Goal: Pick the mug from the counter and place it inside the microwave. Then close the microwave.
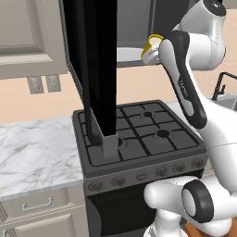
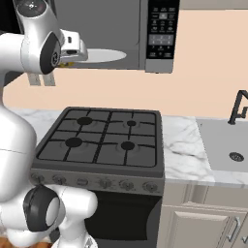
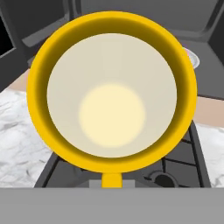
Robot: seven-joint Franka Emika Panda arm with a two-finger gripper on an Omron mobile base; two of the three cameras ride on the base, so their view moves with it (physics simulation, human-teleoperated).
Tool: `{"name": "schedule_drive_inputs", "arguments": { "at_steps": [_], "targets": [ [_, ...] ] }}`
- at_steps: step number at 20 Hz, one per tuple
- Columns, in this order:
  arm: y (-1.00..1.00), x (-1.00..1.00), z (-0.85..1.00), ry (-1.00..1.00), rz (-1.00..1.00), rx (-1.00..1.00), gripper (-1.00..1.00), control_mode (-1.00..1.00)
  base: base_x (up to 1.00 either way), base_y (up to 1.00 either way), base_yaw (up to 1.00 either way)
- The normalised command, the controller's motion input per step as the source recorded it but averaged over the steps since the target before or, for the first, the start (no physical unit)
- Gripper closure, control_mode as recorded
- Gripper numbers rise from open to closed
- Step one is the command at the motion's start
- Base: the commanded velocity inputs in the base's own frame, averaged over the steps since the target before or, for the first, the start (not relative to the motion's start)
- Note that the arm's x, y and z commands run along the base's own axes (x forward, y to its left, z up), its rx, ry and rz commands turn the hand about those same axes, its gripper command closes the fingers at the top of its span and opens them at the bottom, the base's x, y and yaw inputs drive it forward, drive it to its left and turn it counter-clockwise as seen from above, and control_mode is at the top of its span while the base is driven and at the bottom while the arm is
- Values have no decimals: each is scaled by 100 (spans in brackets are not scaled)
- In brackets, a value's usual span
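Item: mug, yellow, pale inside. Location: carried aloft at the mouth of the microwave, off the surface. In the hand view its open mouth faces the camera, so its long axis runs along the pincer's own line.

Item: pincer, clenched, grasping the mug; fingertips hidden behind it.

Item: microwave door, swung open, hanging over the stovetop.

Item: turntable, white, just beyond the mug, inward and slightly lower. Judgement: the coming move is a short push inward, then down onto the plate.
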Motion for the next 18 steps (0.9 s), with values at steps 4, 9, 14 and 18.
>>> {"name": "schedule_drive_inputs", "arguments": {
  "at_steps": [4, 9, 14, 18],
  "targets": [
    [15, 16, 0, 10, -2, 0, 100, -100, 0, 0, 0],
    [6, 30, 0, 11, -3, 0, 100, -100, 0, 0, 0],
    [0, 37, 0, 7, -4, 0, 100, -100, 0, 0, 0],
    [1, 34, 0, 0, -5, 0, 100, -100, 0, 0, 0]
  ]
}}
